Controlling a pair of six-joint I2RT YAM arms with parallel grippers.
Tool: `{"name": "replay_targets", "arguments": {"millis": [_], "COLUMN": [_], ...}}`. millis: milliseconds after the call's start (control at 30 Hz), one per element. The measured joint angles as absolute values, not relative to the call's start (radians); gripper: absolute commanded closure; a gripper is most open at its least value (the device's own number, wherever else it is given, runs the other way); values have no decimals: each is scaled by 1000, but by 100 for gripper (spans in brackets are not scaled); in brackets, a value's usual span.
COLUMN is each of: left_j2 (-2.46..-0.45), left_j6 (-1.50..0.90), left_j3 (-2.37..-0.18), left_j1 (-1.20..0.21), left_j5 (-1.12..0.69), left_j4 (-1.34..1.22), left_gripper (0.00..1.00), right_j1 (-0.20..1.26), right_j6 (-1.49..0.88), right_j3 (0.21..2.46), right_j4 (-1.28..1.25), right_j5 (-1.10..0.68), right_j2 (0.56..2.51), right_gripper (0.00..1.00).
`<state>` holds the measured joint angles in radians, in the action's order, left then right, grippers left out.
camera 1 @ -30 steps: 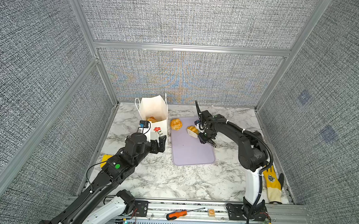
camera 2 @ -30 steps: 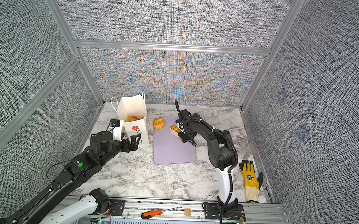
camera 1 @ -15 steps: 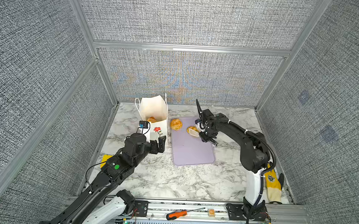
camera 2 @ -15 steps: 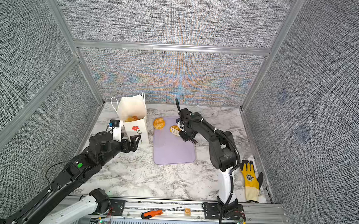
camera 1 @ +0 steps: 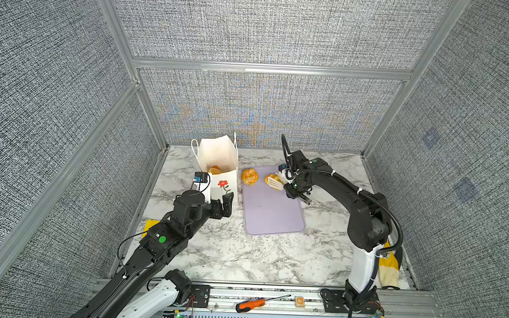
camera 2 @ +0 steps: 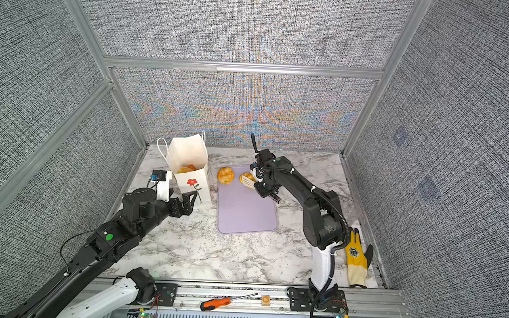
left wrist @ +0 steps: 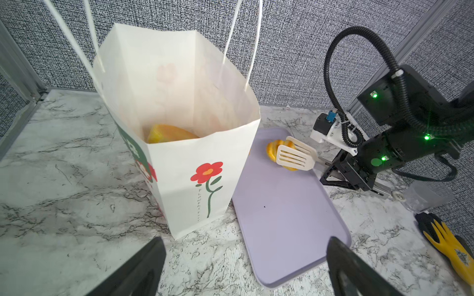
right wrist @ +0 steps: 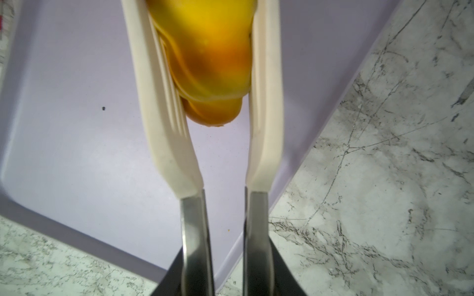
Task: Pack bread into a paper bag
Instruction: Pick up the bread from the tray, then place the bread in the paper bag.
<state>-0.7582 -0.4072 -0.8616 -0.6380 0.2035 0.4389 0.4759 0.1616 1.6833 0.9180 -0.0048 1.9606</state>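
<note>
Lilac tray, roll gripped in right hand

Striped roll in right end effector

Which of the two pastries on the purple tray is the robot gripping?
The ridged pastry farther from the paper bag: the right gripper clamps it between white tongs. The round bun nearer the bag lies untouched.
</note>
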Motion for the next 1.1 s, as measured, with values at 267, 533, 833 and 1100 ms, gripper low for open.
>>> {"name": "replay_targets", "arguments": {"millis": [267,533,833,1100], "left_j2": [-766,-763,-754,-750], "left_j6": [-387,-374,-374,-375], "left_j3": [-862,-865,-866,-875], "left_j1": [-638,-638,-638,-638], "left_j5": [210,234,255,288], "left_j4": [439,440,441,448], "left_gripper": [1,1,1,1], "right_j1": [489,530,579,617], "right_j6": [127,98,62,33], "right_j3": [1649,1620,1611,1613], "right_j4": [920,918,914,909], "right_j5": [-39,-61,-68,-94], "right_j2": [1852,1760,1702,1661], "right_gripper": [66,65,65,65]}}
